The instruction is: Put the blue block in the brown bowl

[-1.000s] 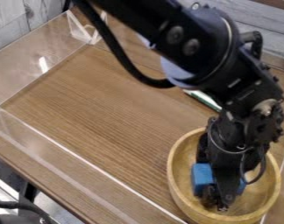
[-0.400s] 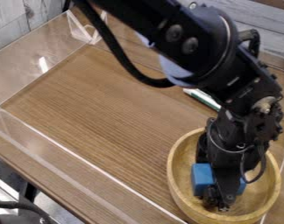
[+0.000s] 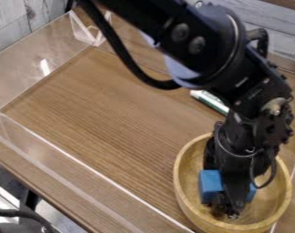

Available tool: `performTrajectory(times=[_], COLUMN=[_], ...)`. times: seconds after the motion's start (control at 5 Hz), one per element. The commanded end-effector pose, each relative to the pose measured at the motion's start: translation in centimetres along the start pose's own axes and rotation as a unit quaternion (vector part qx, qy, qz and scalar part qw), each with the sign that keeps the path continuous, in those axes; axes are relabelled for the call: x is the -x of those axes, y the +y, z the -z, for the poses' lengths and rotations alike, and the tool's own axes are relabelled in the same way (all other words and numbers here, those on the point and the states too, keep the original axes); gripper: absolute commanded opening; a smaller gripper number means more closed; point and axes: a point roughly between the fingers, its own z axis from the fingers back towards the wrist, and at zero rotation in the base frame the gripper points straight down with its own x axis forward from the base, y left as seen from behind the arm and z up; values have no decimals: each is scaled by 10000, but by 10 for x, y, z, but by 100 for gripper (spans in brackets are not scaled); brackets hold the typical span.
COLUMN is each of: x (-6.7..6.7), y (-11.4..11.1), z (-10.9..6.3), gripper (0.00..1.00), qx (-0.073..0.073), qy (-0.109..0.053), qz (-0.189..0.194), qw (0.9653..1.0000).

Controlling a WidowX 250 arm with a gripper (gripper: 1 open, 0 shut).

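The brown bowl sits at the table's near right corner, tan with a thick rim. Inside it, on the left side, lies the small blue block. My black gripper points straight down into the bowl, its dark fingers reaching the bowl's floor right beside the block. The jaws stand open; the block rests against the left finger and is not lifted. The arm's bulk hides the bowl's far rim and part of its inside.
A green-and-white marker lies on the wood table behind the arm, partly hidden by it. Clear plastic walls border the table on the left and at the back. The wooden surface stretches left of the bowl.
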Motion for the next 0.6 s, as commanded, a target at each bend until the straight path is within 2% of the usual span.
performTrajectory(times=[0.0, 0.2, 0.4], x=[-10, -10, -10], y=[10, 11, 12], z=[-16, -16, -17], gripper=[100, 100, 0], qx=[-123, -111, -100], qy=[-348, -369, -383], qz=[-136, -191, -242], qw=[9992, 9991, 9989])
